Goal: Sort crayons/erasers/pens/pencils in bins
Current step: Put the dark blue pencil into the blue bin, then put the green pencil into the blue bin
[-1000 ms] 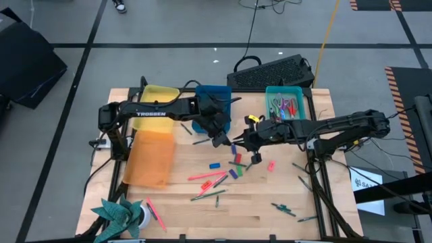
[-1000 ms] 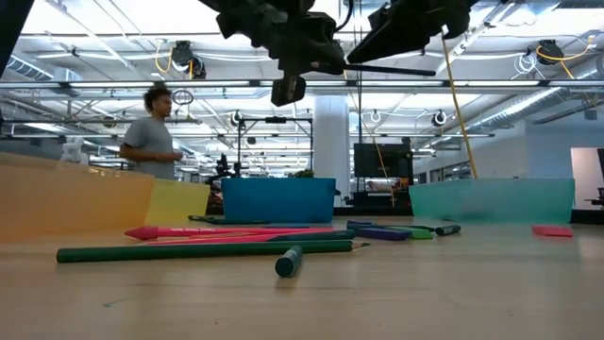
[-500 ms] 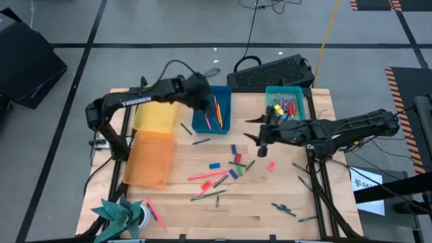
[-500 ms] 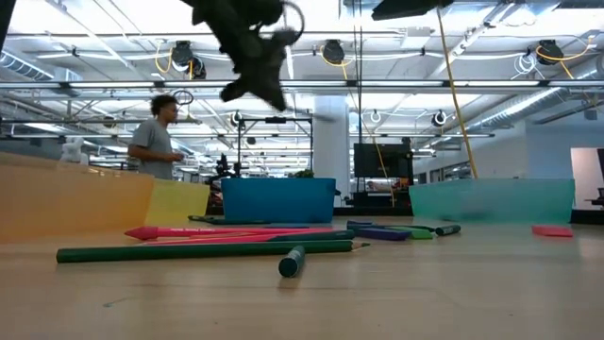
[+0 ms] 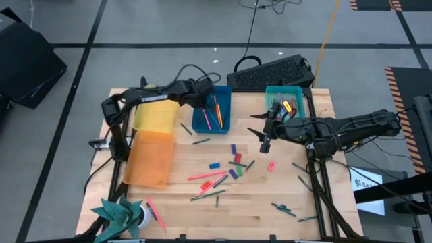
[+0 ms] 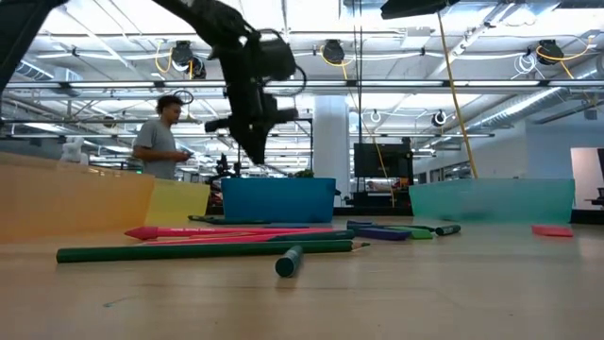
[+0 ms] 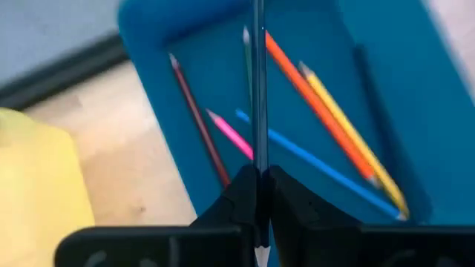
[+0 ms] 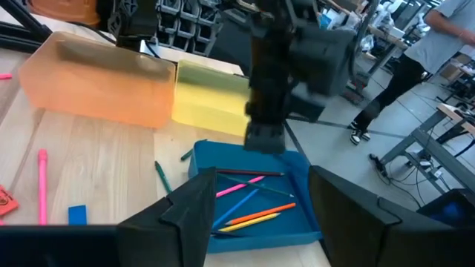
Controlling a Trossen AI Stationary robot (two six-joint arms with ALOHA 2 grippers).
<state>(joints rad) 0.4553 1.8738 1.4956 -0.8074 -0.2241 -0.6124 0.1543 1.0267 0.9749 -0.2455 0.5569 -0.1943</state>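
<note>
Nearest the blue bin (image 5: 212, 110), green sticks lay loose on the table. The right gripper (image 5: 264, 132), jaws apart and empty, had pulled back beside it. Over that bin, the left gripper (image 7: 260, 194) had swung in, clamped on a dark pencil (image 7: 259, 81), likely about to drop it.

We see four bins: the yellow bin (image 5: 156, 113), the translucent orange bin (image 5: 148, 158), the blue bin (image 5: 212, 112) and the teal bin (image 5: 284, 103). In the blue bin lie pink, orange, yellow and blue pencils (image 7: 319, 111). On the pale wooden table (image 5: 256, 202) we see a red eraser (image 5: 271, 165), a blue eraser (image 5: 214, 165) and green sticks (image 5: 209, 196). The case (image 5: 270, 71) at 12 o'clock is black.
</note>
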